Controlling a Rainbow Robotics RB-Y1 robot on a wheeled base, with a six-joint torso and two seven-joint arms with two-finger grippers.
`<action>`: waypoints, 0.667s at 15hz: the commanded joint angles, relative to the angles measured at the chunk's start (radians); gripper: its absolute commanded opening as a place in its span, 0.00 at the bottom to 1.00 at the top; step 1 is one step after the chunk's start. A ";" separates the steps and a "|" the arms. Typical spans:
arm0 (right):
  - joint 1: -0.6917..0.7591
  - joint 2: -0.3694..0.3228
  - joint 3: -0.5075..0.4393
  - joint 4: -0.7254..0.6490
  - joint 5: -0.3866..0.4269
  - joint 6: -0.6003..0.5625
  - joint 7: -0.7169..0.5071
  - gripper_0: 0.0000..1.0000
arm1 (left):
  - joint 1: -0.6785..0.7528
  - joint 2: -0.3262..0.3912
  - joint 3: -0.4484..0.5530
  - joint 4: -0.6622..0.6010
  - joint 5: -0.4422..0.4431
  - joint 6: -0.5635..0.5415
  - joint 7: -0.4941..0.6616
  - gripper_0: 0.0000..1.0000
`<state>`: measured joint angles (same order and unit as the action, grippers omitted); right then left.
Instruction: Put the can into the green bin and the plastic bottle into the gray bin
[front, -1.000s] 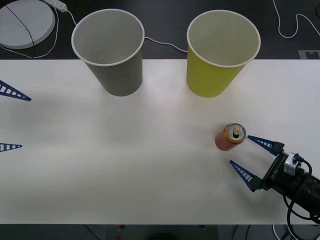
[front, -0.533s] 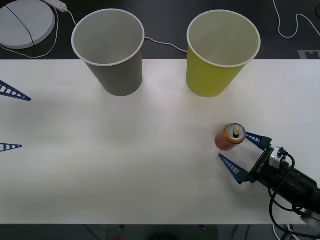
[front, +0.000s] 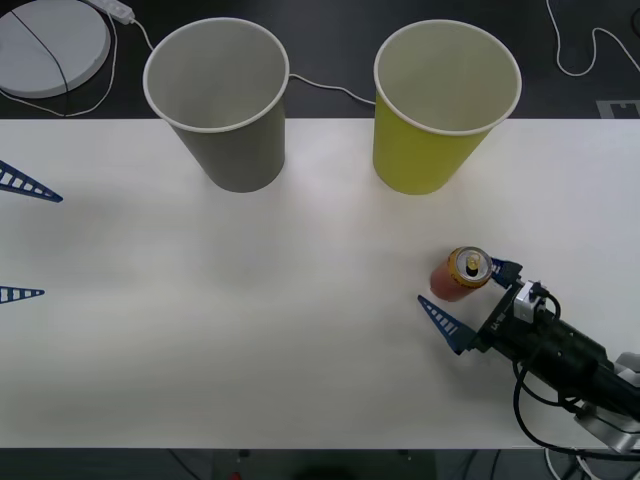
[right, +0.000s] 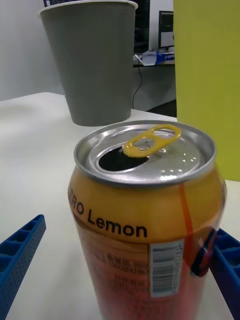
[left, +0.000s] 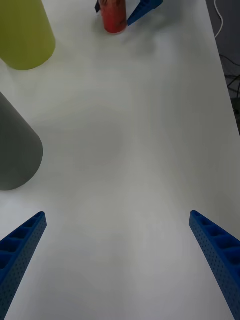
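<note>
The red-orange can (front: 462, 275) stands upright on the white table (front: 250, 300), at the front right. My right gripper (front: 455, 281) is open, one blue finger on each side of the can (right: 145, 220). The far finger (right: 227, 265) lies close against the can and the other finger (right: 20, 250) stands apart from it. Behind it at the table's back edge are the green bin (front: 440, 100) and, further left, the gray bin (front: 225, 100), both upright. My left gripper (front: 53, 245) waits open at the table's left edge. The plastic bottle is out of view.
A white round device (front: 50, 45) and cables lie on the dark floor behind the table. The left wrist view has the can (left: 114, 15) far off, with the green bin (left: 25, 35) and gray bin (left: 15, 150) beside open table.
My right gripper has slid forward and left along the table, so its open fingers now straddle the can. The can, both bins and the left arm have stayed put.
</note>
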<state>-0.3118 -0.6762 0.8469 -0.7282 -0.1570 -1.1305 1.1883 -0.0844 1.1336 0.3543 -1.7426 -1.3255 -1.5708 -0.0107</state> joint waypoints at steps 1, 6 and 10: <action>-0.015 0.012 0.000 0.004 0.002 0.012 0.007 1.00 | 0.000 0.000 0.000 0.000 0.000 0.000 0.000 1.00; -0.020 0.018 0.000 0.004 0.004 0.012 0.014 0.19 | 0.000 0.000 0.000 0.000 0.000 0.000 0.000 1.00; -0.020 0.018 0.000 0.004 0.008 0.012 0.016 0.00 | 0.000 0.000 0.000 0.000 0.000 0.000 0.000 1.00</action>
<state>-0.3314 -0.6581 0.8468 -0.7239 -0.1501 -1.1172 1.2043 -0.0844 1.1336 0.3543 -1.7426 -1.3254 -1.5708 -0.0107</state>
